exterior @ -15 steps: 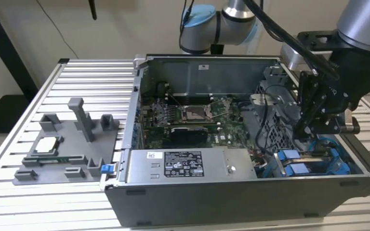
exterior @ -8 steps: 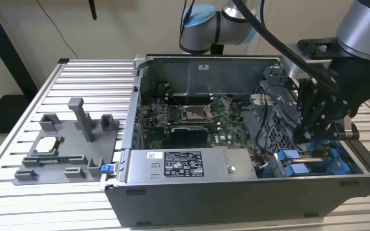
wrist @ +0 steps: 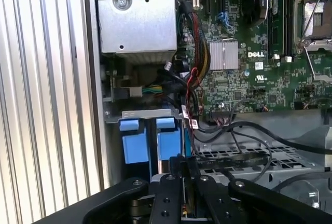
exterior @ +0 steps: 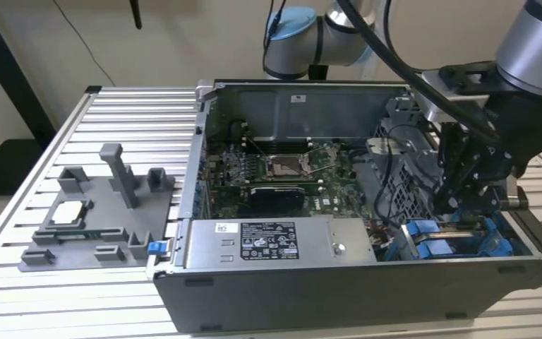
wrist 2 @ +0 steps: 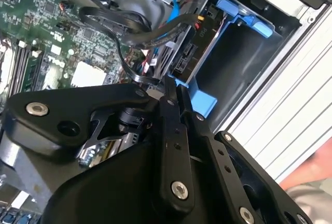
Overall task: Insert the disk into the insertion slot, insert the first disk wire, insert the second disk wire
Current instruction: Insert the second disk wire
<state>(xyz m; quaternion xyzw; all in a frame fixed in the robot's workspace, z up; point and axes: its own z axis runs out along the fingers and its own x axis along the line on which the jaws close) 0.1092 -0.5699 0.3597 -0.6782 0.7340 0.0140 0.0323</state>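
1. Grey plastic fixture sits near the ribbed metal table's edge on the exterior view's left, with a small processor chip lying on it.
2. Just beside the fixture, toward the exterior view's right, stands an open computer case, its side panel off.
3. Inside the case, a green motherboard lies toward the back wall, and a grey labelled power-supply box runs along the near wall.
4. At the case's near corner on the exterior view's right is the insertion slot, a bay with bright blue plastic trim.
5. In the second wrist view the disk sits inside the blue-framed bay, its connector end facing out, beside an open section of the same cage.
6. A black disk wire loops from the motherboard side down toward the disk's connector end.
7. The black gripper hangs from the silver robot arm directly over the blue bay in the exterior view.
8. In the second wrist view its fingers are drawn tight together at the wire's end, just beside the disk's connectors; whether they actually pinch the plug cannot be told.
9. In the first wrist view the gripper sits beside two blue carrier tabs.
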